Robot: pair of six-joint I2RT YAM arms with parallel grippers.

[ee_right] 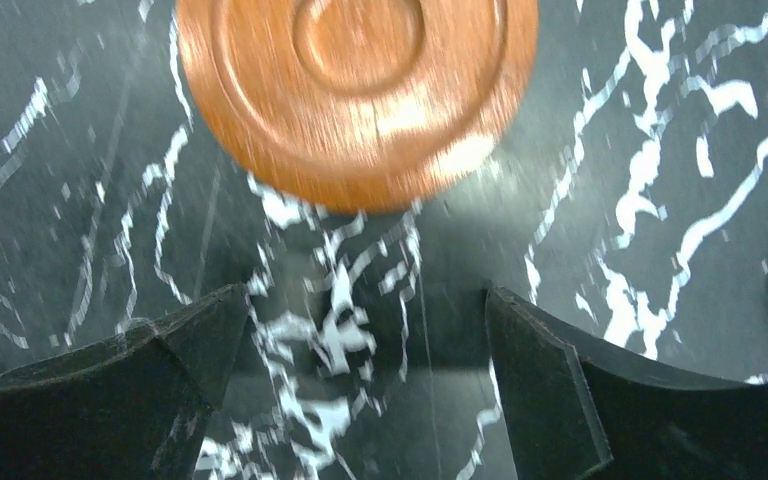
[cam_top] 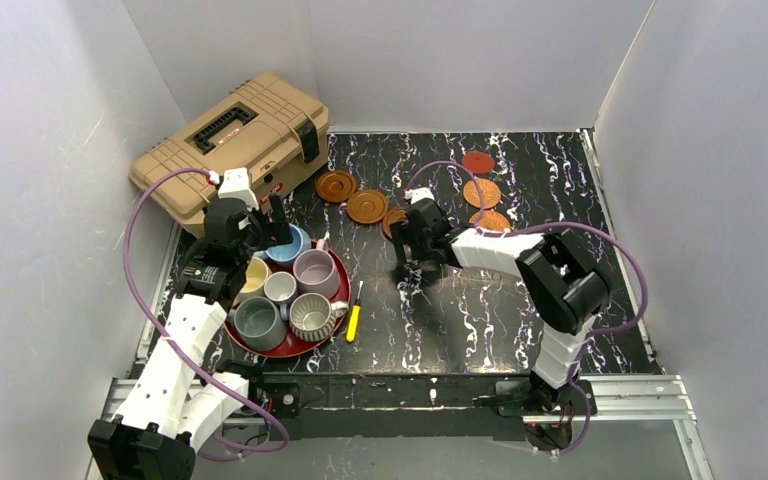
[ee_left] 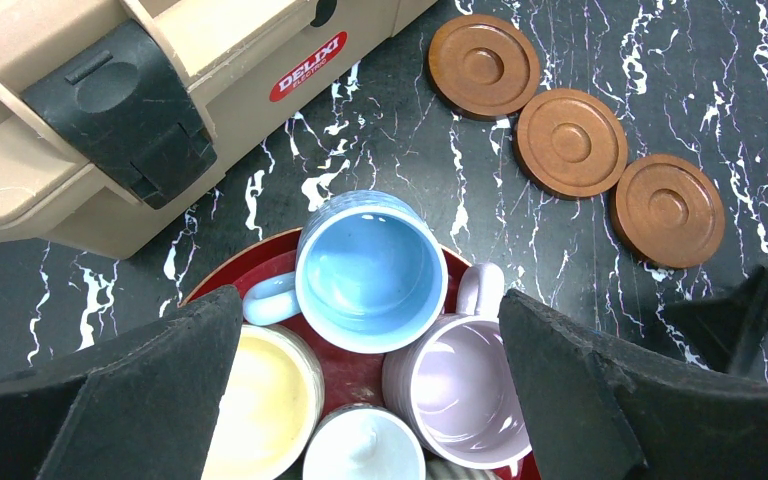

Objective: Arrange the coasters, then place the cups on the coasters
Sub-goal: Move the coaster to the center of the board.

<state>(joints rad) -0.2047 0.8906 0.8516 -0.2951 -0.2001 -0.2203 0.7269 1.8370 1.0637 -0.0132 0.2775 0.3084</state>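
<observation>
Overall: black marbled table [cam_top: 520, 300], white walls [cam_top: 700, 150] on three sides.
Right gripper [ee_right: 365, 320] jaws spread, brown coaster [ee_right: 360, 90] flat just beyond them, untouched; left gripper [ee_left: 368, 330] jaws spread above blue cup [ee_left: 370, 265] on tray [ee_left: 250, 270].

The left end effector [cam_top: 266, 226] pointed at a slant, its jaws spread wide. The right end effector [ee_right: 360, 300] did likewise, holding nothing.

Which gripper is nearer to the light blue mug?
Left. The left gripper hangs over the light blue mug; the right gripper is apart, by a wooden coaster.
</observation>
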